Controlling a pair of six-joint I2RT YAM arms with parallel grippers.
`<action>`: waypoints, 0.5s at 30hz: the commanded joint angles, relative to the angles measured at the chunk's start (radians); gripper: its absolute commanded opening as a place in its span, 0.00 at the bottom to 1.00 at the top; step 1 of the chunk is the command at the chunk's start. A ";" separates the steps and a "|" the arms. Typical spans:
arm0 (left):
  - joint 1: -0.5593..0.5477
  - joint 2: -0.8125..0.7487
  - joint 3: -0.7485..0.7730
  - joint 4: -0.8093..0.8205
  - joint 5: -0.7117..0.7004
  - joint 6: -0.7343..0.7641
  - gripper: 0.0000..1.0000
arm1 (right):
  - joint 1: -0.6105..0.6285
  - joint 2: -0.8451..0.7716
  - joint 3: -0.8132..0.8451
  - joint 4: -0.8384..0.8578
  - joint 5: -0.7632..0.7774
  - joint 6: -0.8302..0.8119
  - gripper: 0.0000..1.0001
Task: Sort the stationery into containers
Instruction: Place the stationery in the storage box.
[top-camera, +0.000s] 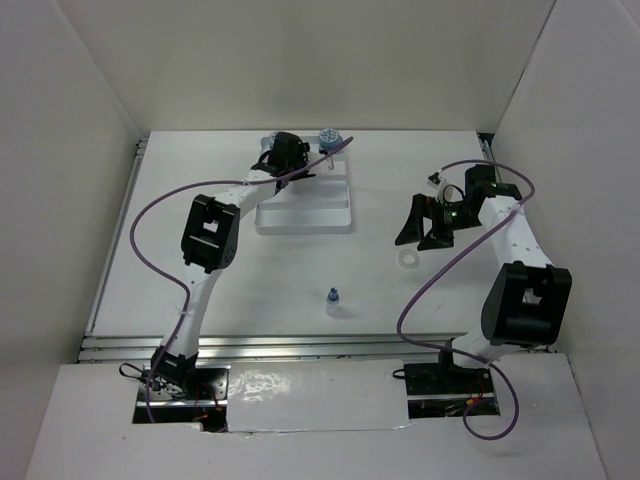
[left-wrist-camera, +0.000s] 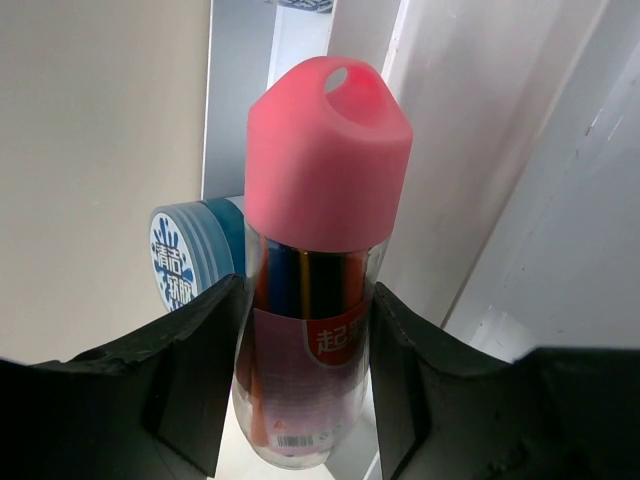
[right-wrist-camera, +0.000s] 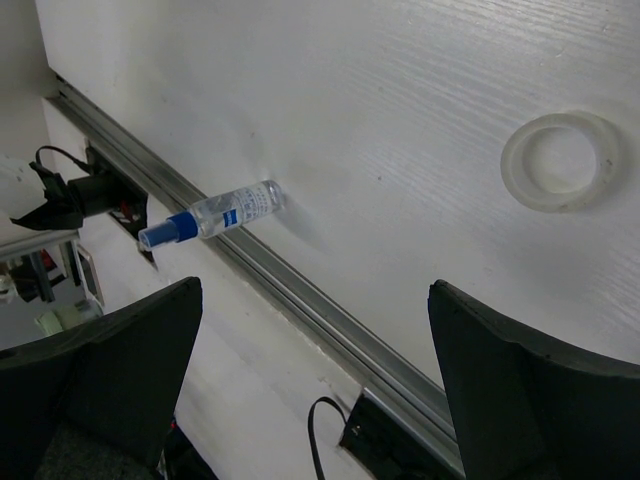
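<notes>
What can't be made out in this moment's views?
- Top view: the left tool hides most of one blue pot.
- Left wrist view: the pink tube fills the frame, blocking the tray compartment beneath it.
- Top view: the bottle label is too small.

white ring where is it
Top view: the white ring lies on the table right of centre, just below the right fingers, the clear bottle to its near-left.

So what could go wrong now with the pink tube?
The left gripper pinches the tube low on its body, so it might tilt or slip. The blue pot sits right beside it and could get knocked. The tube might also land on a tray wall instead of inside a compartment.
</notes>
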 joint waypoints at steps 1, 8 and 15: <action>0.001 -0.044 -0.018 0.107 0.032 0.031 0.30 | -0.011 -0.006 0.053 -0.005 -0.024 -0.026 1.00; 0.001 -0.082 0.002 0.098 0.049 -0.034 0.53 | -0.012 -0.017 0.069 -0.025 -0.021 -0.032 1.00; 0.002 -0.203 -0.051 -0.003 0.112 -0.078 0.78 | -0.008 -0.017 0.104 -0.044 -0.047 -0.020 1.00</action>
